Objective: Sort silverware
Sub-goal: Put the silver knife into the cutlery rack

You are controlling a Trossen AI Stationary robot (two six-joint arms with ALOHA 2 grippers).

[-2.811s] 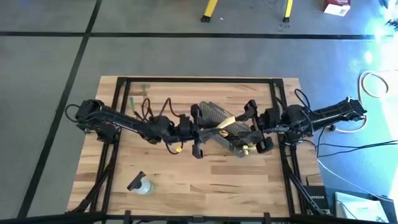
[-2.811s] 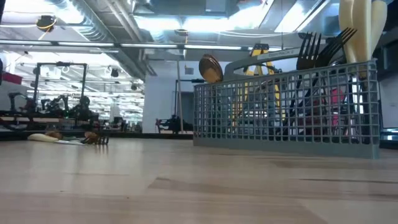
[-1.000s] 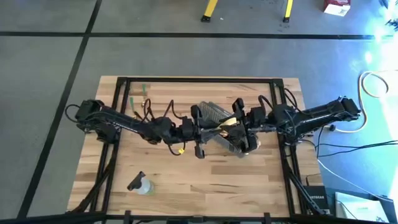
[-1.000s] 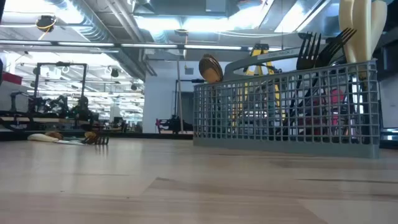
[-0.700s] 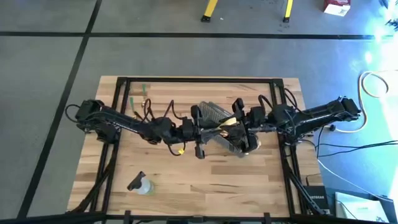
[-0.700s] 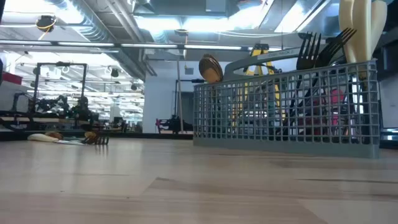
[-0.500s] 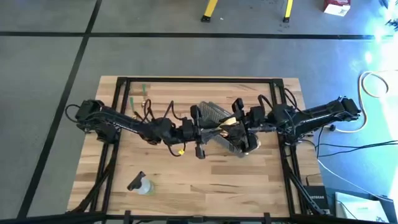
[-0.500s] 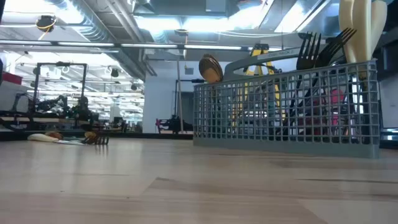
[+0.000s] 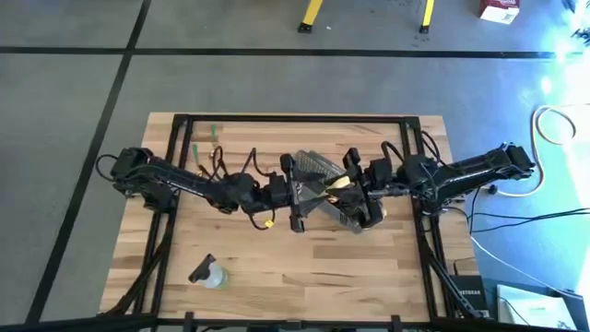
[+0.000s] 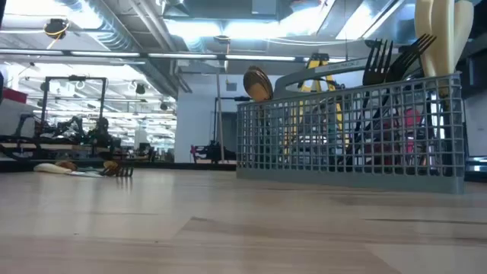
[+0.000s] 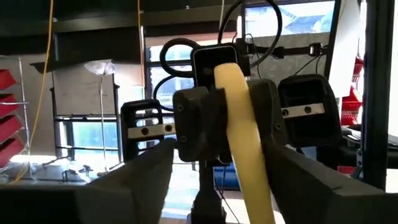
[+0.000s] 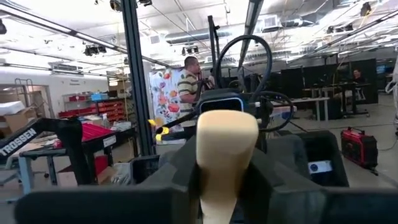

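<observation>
- High view: the left gripper (image 9: 297,195) and right gripper (image 9: 355,189) meet over a grey wire-mesh basket (image 9: 318,171) at the middle of a pale butcher-block table (image 9: 304,267). A slim tan utensil (image 9: 337,183) spans the gap between them, its long axis running roughly left to right. Small green utensils (image 9: 214,132) lie at the far left of the table, and a clear bottle (image 9: 210,275) lies near the front.
- Low view: the basket's square mesh holds black forks (image 10: 392,55) upright, tines up, beside a gold spoon (image 10: 257,84) with its bowl up and a broad tan handle (image 10: 441,30). More utensils (image 10: 114,170) lie flat far across the smooth wood; behind is a bright workshop.
- Left wrist view: the tan utensil (image 11: 242,124) rises smooth and matte between the left fingers (image 11: 130,180), which stand open around it; the other gripper (image 11: 224,112) faces it.
- Right wrist view: the tan handle's rounded end (image 12: 227,155) is clamped between the right fingers (image 12: 174,180). A person (image 12: 188,84) stands in the room beyond.
</observation>
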